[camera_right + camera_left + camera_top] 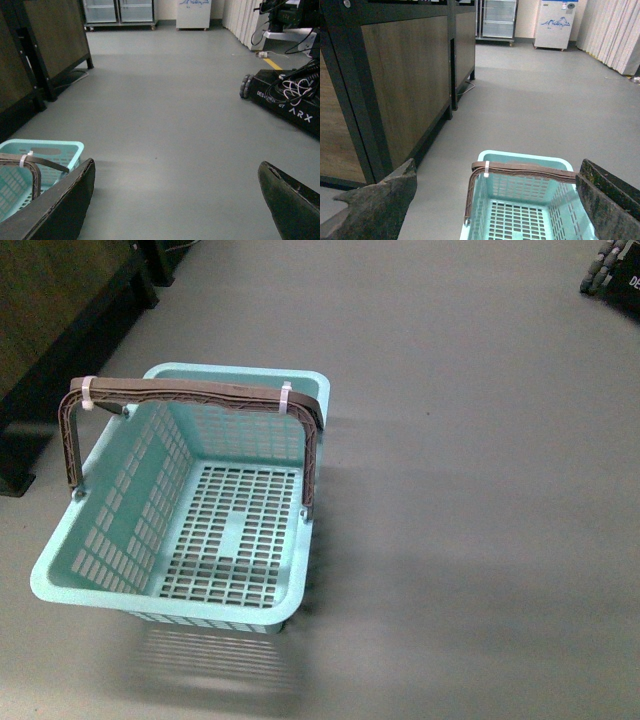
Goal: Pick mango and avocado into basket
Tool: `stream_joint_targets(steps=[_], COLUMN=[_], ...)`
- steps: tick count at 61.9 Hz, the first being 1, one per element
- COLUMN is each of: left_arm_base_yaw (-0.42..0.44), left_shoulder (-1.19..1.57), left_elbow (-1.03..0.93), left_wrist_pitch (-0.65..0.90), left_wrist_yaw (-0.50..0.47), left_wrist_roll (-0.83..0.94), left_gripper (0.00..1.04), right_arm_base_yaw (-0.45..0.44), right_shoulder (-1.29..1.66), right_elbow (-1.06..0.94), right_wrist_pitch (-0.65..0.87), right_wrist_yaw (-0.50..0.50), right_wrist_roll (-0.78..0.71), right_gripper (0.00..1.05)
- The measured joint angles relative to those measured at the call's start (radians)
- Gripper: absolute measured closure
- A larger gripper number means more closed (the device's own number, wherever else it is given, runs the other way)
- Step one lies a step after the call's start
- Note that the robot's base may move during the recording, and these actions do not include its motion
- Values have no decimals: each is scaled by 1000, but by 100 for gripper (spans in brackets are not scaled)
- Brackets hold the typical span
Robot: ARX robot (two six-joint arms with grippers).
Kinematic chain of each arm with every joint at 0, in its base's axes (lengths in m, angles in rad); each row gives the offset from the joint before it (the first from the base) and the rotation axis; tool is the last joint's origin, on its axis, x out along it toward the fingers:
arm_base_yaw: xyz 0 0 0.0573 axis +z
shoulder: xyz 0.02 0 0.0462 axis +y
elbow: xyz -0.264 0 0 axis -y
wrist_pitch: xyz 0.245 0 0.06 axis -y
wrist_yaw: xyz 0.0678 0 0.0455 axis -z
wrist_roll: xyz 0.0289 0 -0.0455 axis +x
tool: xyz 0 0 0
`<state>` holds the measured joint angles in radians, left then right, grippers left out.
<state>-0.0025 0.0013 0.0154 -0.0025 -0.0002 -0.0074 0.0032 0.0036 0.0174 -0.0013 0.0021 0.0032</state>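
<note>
Looking down, you see the basket upright on the floor, its handle raised across it. Your left gripper hangs over the basket, jaws spread wide, holding nothing. Your right gripper is off to the basket's right, likewise spread and unladen. A cabinet stands left of the basket.

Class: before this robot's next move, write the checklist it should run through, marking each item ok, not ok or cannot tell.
1. The basket stands upright on the floor: ok.
2. The basket is empty, with room for fruit: ok.
3. Its handle is clear of the opening: not ok, it stands raised across the far end.
4. The left gripper is open and empty: ok.
5. The right gripper is open and empty: ok.
6. The mango and avocado are located: not ok, neither shows in any view.
</note>
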Motion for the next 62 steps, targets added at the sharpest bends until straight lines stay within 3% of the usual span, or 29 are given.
stream_joint_targets(steps=[32,38,41,46,53,62], left_arm_base_yaw=[2,10,-10,-48,-121,-135], left_shoulder=[4,161,228,367,705,1065], left_elbow=[1,102,123,170,249,294], left_wrist_pitch=[-5,-238,-242,-130,167,395], left_wrist_yaw=[11,196,209,209,135,96], left_wrist_roll=[-5,-242,-352,-590,-955,-1188], left_gripper=[8,8,8,8,8,8], right_arm_base_yaw=[0,0,0,0,0,0], right_shoulder=[0,0,0,0,0,0], right_elbow=[0,0,0,0,0,0], right_wrist_pitch=[0,0,0,0,0,0], right_wrist_yaw=[0,-1,-1,0,0,0], right_wrist_roll=[0,0,0,0,0,0], right_gripper=[9,9,9,9,9,9])
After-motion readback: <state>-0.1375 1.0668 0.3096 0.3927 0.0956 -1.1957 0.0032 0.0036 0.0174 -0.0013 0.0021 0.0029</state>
